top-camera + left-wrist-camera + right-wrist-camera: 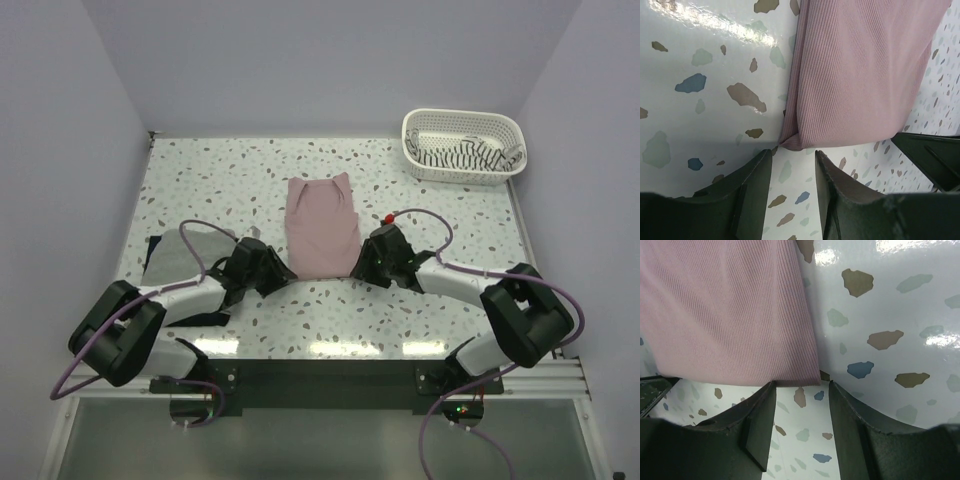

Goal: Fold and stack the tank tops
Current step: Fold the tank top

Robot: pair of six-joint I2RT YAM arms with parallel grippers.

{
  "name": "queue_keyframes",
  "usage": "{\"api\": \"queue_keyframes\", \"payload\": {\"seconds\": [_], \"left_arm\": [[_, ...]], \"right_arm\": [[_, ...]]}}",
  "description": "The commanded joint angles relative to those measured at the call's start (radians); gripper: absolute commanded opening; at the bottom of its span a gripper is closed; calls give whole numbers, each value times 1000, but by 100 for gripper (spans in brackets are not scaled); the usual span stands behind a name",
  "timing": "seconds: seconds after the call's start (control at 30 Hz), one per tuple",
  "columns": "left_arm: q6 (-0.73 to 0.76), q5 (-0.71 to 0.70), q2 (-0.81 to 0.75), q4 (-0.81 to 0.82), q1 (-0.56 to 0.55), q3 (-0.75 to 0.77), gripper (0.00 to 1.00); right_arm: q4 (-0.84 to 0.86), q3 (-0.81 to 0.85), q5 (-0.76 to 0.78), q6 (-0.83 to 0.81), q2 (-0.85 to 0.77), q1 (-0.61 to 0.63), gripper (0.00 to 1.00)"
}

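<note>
The speckled table (330, 320) is being used as the folding surface. The pink tank top (322, 225) is being presented flat at its middle, straps pointing away from the arms and hem toward them. It looks not yet narrowed by a lengthwise fold.

At the near left, a grey tank top (190, 250) is being overlapped by the left arm, with a dark tank top (157, 255) beneath it. A striped tank top (465, 155) is being held in the white basket (463, 113) at the far right corner.

The step in hand is judged to be the grasp on the pink top's hem corners, ahead of a crosswise fold. The left gripper (792, 157) is being held with jaws apart and nothing between them, the near-left corner just beyond its tips. The right gripper (800, 387) is likewise being held parted and empty, at the near-right corner.

The next move calls for both grippers being pushed slightly forward, closed on every layer, then raised evenly and carried toward the straps.
</note>
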Motion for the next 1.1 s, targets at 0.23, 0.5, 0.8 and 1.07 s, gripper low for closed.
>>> {"api": "queue_keyframes", "payload": {"seconds": [0.23, 0.5, 0.8, 1.07], "left_arm": [[-25, -92, 75, -63, -6, 38, 43], [-37, -122, 147, -106, -29, 69, 36], [18, -128, 165, -155, -44, 107, 2], [33, -122, 45, -258, -125, 69, 0]], "right_arm": [[60, -13, 26, 34, 32, -12, 50], [79, -5, 35, 31, 61, -13, 43], [37, 24, 69, -58, 54, -10, 2], [-69, -23, 128, -94, -75, 117, 0]]}}
